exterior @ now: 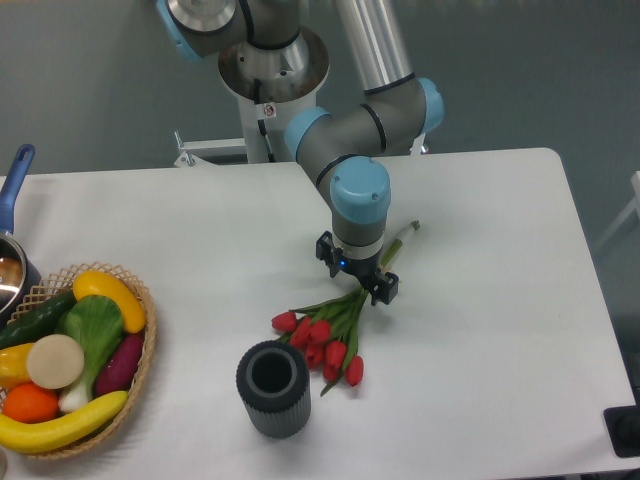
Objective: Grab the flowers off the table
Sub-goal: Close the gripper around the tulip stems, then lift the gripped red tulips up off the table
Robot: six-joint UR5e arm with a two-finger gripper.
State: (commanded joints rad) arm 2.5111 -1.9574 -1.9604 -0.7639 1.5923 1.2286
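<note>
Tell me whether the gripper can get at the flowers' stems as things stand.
Probably yes: the gripper hangs right over the stems of the flowers lying flat on the table, with nothing between; the vase stands clear beside the buds.

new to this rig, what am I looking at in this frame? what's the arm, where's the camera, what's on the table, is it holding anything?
One picture, from a fixed camera looking down at the table from the front. The grey and blue jointed thing is a robot arm; its gripper, with two fingers, points down over the green stems of the flowers, a bunch of red tulips lying flat. The fingers are open, and the flowers are not lifted. Near them stands a dark ribbed vase, empty and upright. At the left edge sit a wicker basket of fruit and vegetables and part of a pot with a blue handle.
</note>
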